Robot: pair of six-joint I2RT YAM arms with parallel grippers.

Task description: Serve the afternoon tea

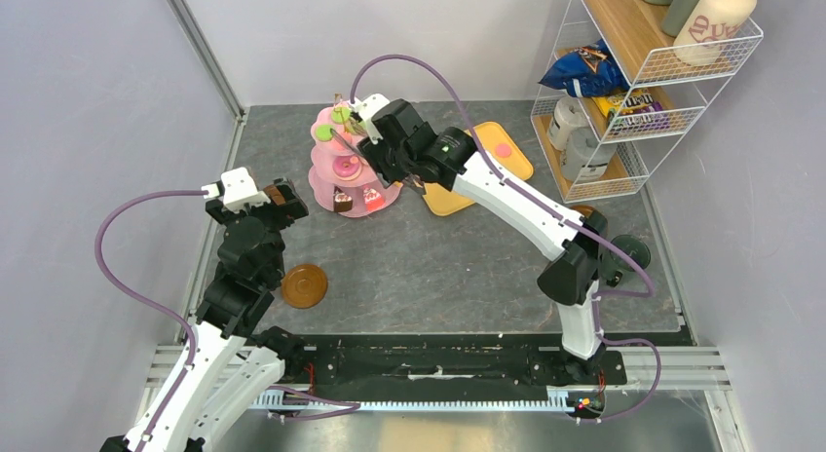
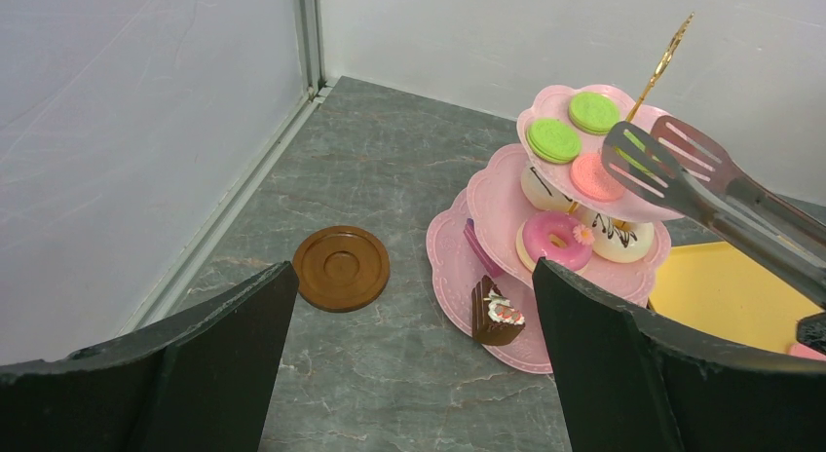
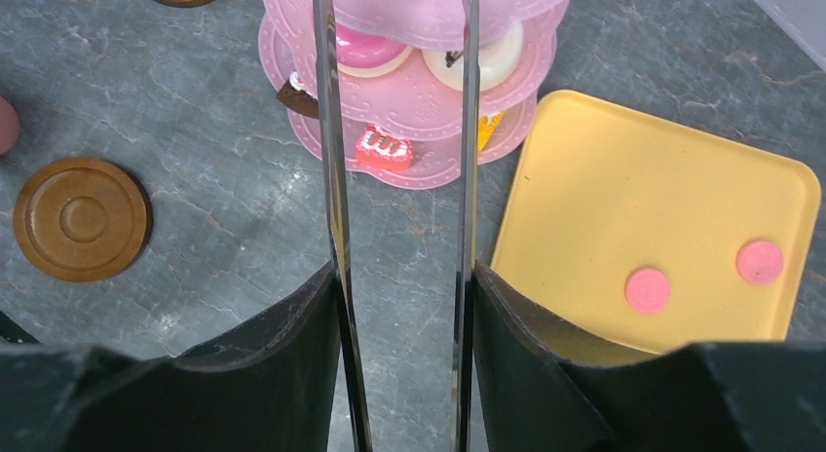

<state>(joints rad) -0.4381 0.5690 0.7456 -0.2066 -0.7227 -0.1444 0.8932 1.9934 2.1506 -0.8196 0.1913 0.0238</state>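
Note:
The pink three-tier stand [image 1: 343, 174] [image 2: 487, 199] [image 3: 419, 101] stands at the back of the table. Its top tier carries three green macarons [image 2: 553, 140] and a pink one [image 2: 596, 176]. A pink donut [image 2: 557, 240] sits on the middle tier, and a chocolate cake wedge [image 2: 497, 314] and a red wedge [image 3: 383, 146] on the bottom. My right gripper [image 1: 375, 145] [image 3: 404, 272] is shut on metal tongs [image 2: 682, 169], whose spread tips hover just over the top tier. My left gripper [image 1: 282, 201] [image 2: 409, 277] stands open and empty, left of the stand.
A yellow tray [image 1: 448, 201] [image 3: 604, 199] right of the stand holds two pink macarons [image 3: 647, 288]. A brown saucer [image 1: 304, 285] [image 2: 342, 267] lies on the table near my left arm. A wire shelf [image 1: 643, 92] at the back right holds a blue bag and bottles.

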